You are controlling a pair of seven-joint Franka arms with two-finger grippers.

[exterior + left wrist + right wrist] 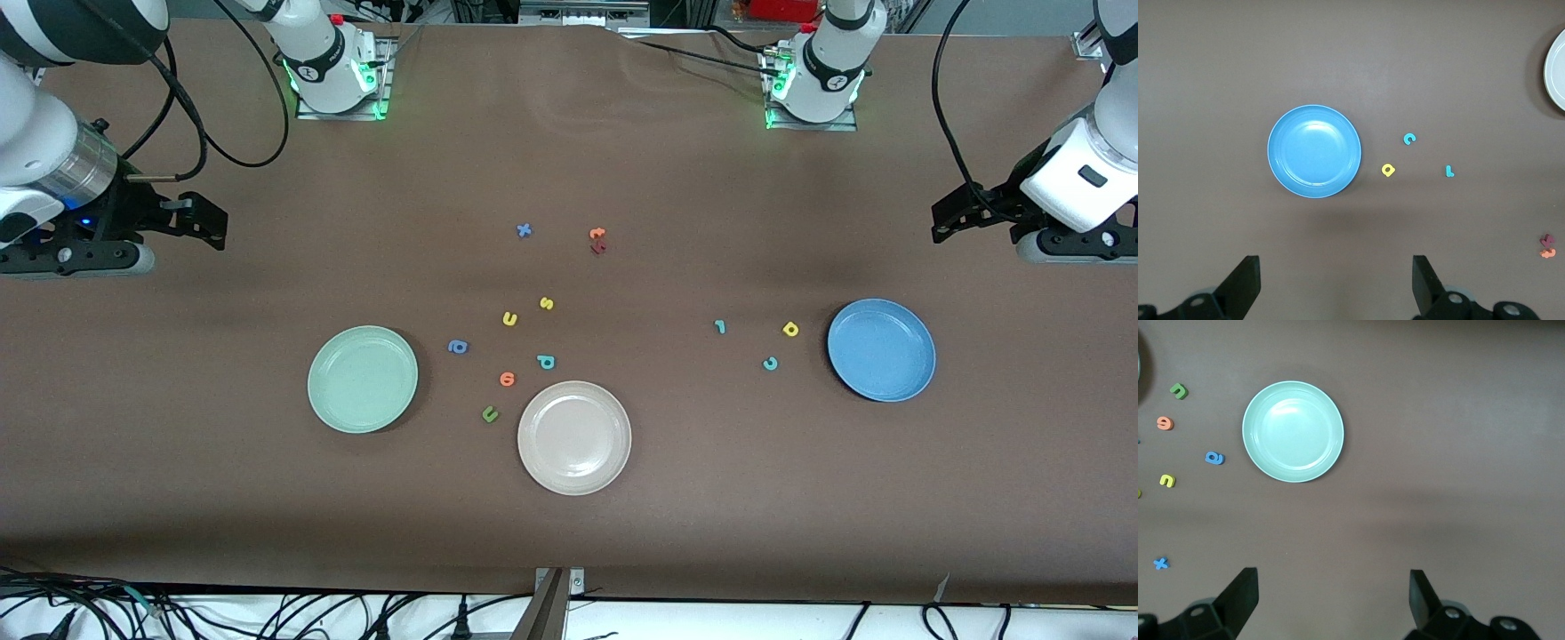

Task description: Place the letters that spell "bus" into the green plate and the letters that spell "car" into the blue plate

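- My left tool point(942, 222) hangs released, fingers spread wide and holding nothing, over the bare counter point(178, 498) at the left arm's end, and waits.
- My right tool point(209, 222) is likewise released and holds nothing, over the right arm's end of the counter.
- The green plate point(363, 379) sits on the counter toward the right arm's end, with nothing in it.
- The blue plate point(881, 349) sits toward the left arm's end, also with nothing in it.
- Teal "b" point(546, 361), yellow "u" point(509, 318) and orange "s" point(547, 303) lie loose between the green plate and the middle of the counter, none of them touching a plate.
- Yellow "a" point(790, 330) lies just beside the blue plate, teal "c" point(770, 363) near it and nearer the front camera, thin teal "r" point(720, 327) a little more toward the middle.
- A beige-white plate point(574, 437) sits nearest the front camera.
- An olive-green "u" point(489, 413) and a blue round letter point(458, 347) lie between the beige-white plate and the green one.
- A blue "x" point(524, 230) and an orange and dark red pair point(597, 240) lie farther from the front camera.
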